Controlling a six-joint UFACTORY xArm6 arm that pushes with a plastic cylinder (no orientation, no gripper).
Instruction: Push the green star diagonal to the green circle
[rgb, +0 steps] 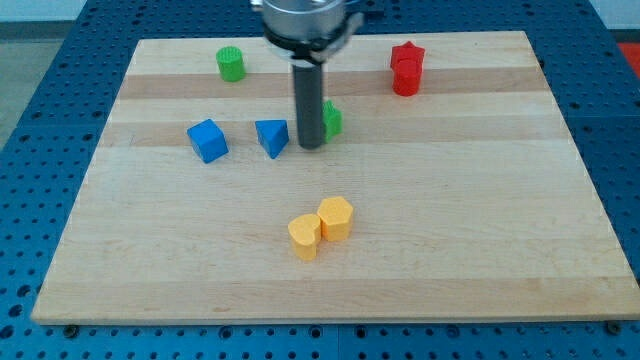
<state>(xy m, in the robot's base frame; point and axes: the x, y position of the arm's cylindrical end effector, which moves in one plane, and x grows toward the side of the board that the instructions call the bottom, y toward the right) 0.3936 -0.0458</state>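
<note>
Counter (120, 290) edge comes first, pale wood on a blue pegboard base (30, 200). Nearest to you sit two yellow blocks, the yellow heart (304, 236) on the left and the yellow hexagon (336, 217) just right of it and a little farther back; the two touch.

Farther in, along one rough row, you find the blue cube (208, 140) at the left, then the blue triangle (272, 136) to its right, apart from it. Just right of the triangle stands the dark rod, and my tip (311, 146) meets the counter there, in the narrow space between the blue triangle and the green star (331, 119). The rod hides most of the star: only its right part shows, so you cannot make out its shape well. The tip looks to be against the star's left side, or very close to it; you cannot tell whether it touches. No gripper is on this arm, so nothing opens or closes and nothing is held; the rod ends in the bare tip only.

Farthest back, the green circle (231, 64) stands near the far edge at the left, well apart from the star and up-left of it. The red star (406, 68) stands near the far edge at the right, right up against the red circle just in front of it.
</note>
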